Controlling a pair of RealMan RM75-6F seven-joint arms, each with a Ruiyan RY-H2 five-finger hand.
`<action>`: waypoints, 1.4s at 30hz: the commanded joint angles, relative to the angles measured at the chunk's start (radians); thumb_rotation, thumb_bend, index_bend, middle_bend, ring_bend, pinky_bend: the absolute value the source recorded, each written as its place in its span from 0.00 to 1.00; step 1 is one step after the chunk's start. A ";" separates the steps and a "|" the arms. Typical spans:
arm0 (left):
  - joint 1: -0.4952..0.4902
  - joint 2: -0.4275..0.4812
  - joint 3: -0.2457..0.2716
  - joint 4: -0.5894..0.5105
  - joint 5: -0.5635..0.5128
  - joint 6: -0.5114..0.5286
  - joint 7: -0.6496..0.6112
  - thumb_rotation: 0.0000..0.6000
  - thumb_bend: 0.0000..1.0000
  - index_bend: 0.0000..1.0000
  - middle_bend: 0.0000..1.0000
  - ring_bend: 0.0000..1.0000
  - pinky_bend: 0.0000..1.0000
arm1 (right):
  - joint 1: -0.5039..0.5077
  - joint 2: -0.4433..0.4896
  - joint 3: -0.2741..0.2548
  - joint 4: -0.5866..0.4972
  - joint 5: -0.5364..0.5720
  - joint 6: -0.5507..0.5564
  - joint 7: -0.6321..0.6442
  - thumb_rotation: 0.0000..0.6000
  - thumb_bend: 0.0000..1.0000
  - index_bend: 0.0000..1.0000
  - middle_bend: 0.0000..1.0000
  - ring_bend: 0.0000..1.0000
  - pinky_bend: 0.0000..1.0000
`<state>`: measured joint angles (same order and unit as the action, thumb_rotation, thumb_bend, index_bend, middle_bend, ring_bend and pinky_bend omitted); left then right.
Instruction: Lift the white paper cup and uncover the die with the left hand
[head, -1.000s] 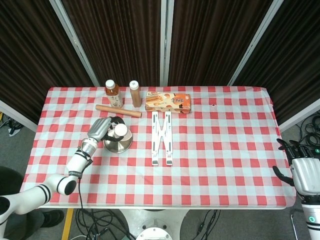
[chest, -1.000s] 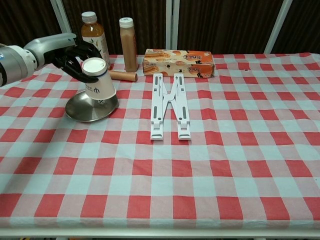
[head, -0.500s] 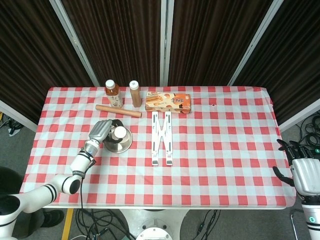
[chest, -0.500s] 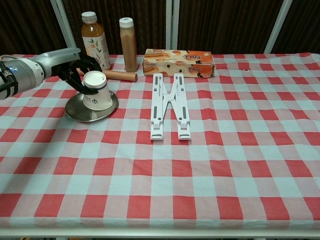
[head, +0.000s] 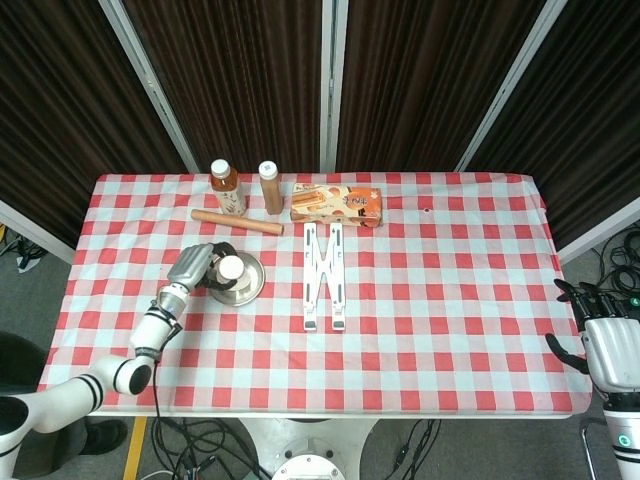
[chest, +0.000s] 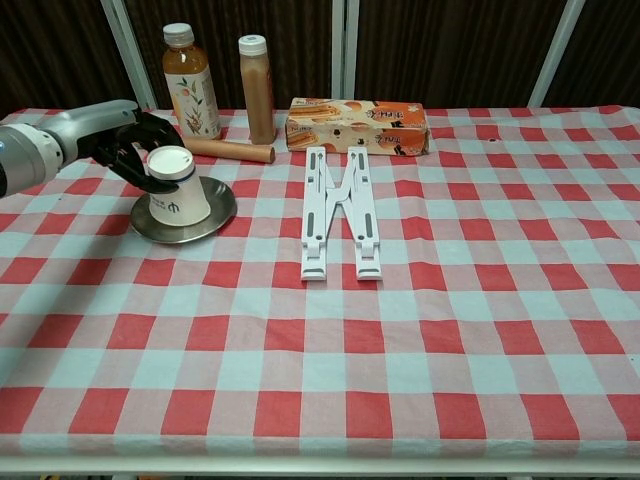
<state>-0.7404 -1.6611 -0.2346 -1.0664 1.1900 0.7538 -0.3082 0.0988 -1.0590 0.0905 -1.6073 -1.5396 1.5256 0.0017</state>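
White paper cup (chest: 175, 190), inverted, now seated on the metal plate (chest: 218, 212) after hanging tilted above it a second ago. Left robot hand (chest: 130, 148) holds it from the left. Die unseen; the uncovering lift remains undone. Right robot hand (head: 608, 345) idles off the tabletop (chest: 420, 320), fingers apart.

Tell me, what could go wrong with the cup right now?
The left hand grips the white paper cup upside down on the metal plate; squeezing might crush it. A sideways lift might drag the shiny plate. The wooden stick and tea bottle stand close behind, so a swing could knock them.
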 joint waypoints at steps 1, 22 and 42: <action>-0.011 -0.014 -0.006 -0.001 0.008 0.004 -0.003 1.00 0.30 0.47 0.49 0.34 0.44 | -0.002 0.002 0.000 -0.004 -0.002 0.003 -0.003 1.00 0.16 0.15 0.35 0.17 0.26; 0.022 -0.033 -0.018 0.026 0.001 0.032 -0.071 1.00 0.29 0.47 0.49 0.34 0.41 | -0.006 0.006 -0.003 -0.013 -0.008 0.011 -0.009 1.00 0.16 0.15 0.35 0.17 0.26; 0.032 -0.008 0.007 0.025 -0.018 0.009 0.017 1.00 0.29 0.47 0.49 0.33 0.41 | 0.006 -0.002 -0.002 -0.010 -0.003 -0.009 -0.009 1.00 0.16 0.15 0.35 0.17 0.26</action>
<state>-0.7030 -1.6653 -0.2253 -1.0396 1.1718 0.7678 -0.2955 0.1046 -1.0609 0.0885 -1.6170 -1.5426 1.5164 -0.0076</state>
